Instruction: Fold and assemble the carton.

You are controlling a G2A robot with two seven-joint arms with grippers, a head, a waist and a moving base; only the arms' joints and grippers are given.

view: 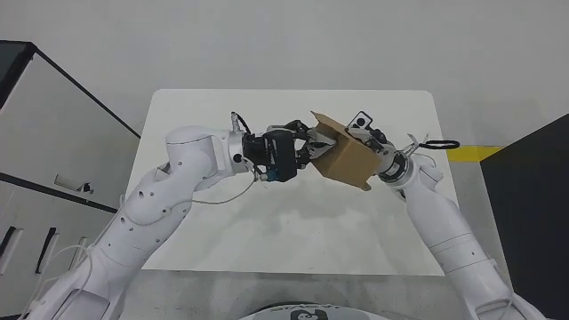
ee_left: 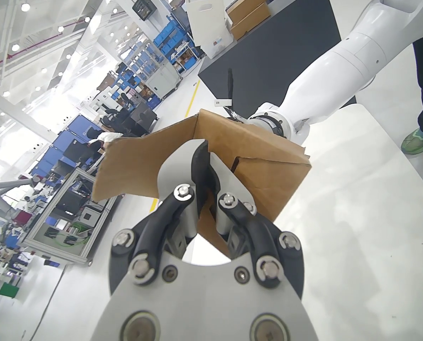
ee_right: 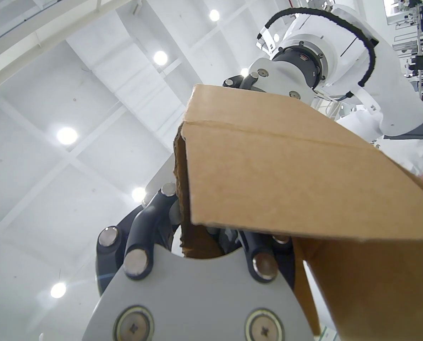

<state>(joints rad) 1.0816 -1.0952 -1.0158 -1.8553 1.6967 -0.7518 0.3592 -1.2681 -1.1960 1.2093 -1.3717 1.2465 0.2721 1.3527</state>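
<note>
The brown carton [view: 345,155] is held above the middle of the white table, partly unfolded, with one flap [ee_left: 133,168] sticking out. My left gripper [view: 316,148] comes in from the left and is shut on the edge of a carton panel [ee_left: 202,154]. The carton's body [ee_left: 264,168] lies just beyond it. My right gripper [view: 369,145] holds the carton's opposite side. In the right wrist view a carton wall [ee_right: 289,182] runs down between that gripper's [ee_right: 202,237] jaws and hides the fingertips. The left arm's wrist [ee_right: 303,60] shows beyond the carton.
The white table [view: 267,231] has bare surface in front of and behind the carton. A grey cabinet [view: 36,116] stands at the left. A dark counter [view: 533,187] at the right carries cardboard boxes [ee_left: 248,12] and a white bag [ee_left: 208,19]. A black strap [view: 440,145] sticks out near the right wrist.
</note>
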